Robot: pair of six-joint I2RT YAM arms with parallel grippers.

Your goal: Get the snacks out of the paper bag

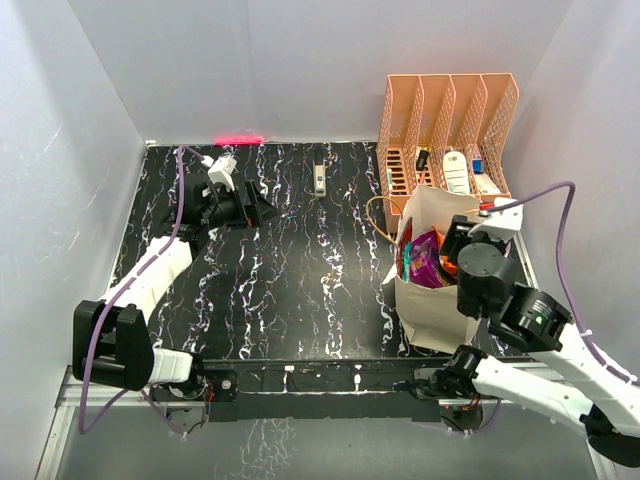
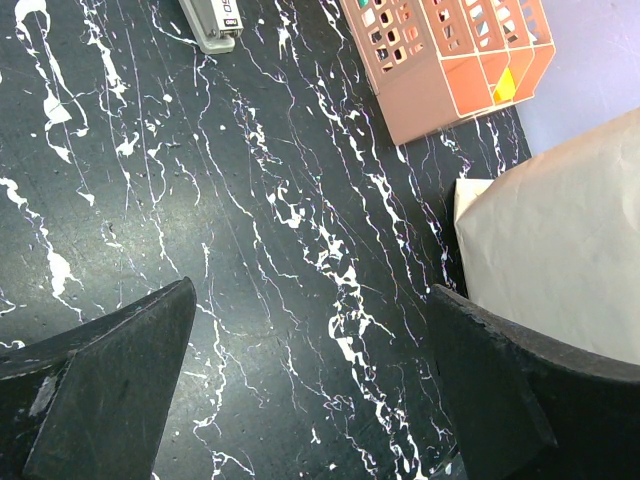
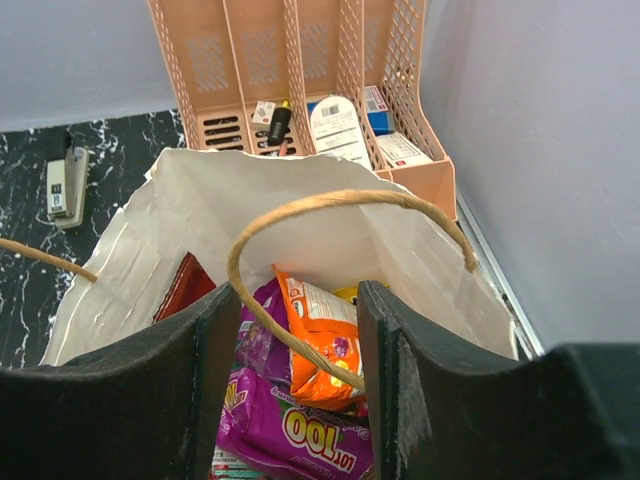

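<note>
The paper bag (image 1: pixel 430 305) stands upright at the right of the table, its mouth open. Inside lie the snacks: a purple packet (image 3: pixel 300 430), an orange packet (image 3: pixel 325 335) and a dark red-brown one (image 3: pixel 185 285); from above mostly purple (image 1: pixel 425 262) shows. My right gripper (image 3: pixel 298 295) hangs over the bag's mouth (image 1: pixel 452 250), jaws apart. The orange packet and a cord handle (image 3: pixel 330 200) show between its fingers, which grip nothing. My left gripper (image 1: pixel 262 212) is wide open over bare table (image 2: pixel 312 290) at the far left, with the bag's side (image 2: pixel 560 250) to its right.
A peach mesh file organiser (image 1: pixel 445 120) with small bottles and boxes stands behind the bag against the back wall. A grey stapler (image 1: pixel 319 180) lies mid-table near the back. White walls close in the table on three sides.
</note>
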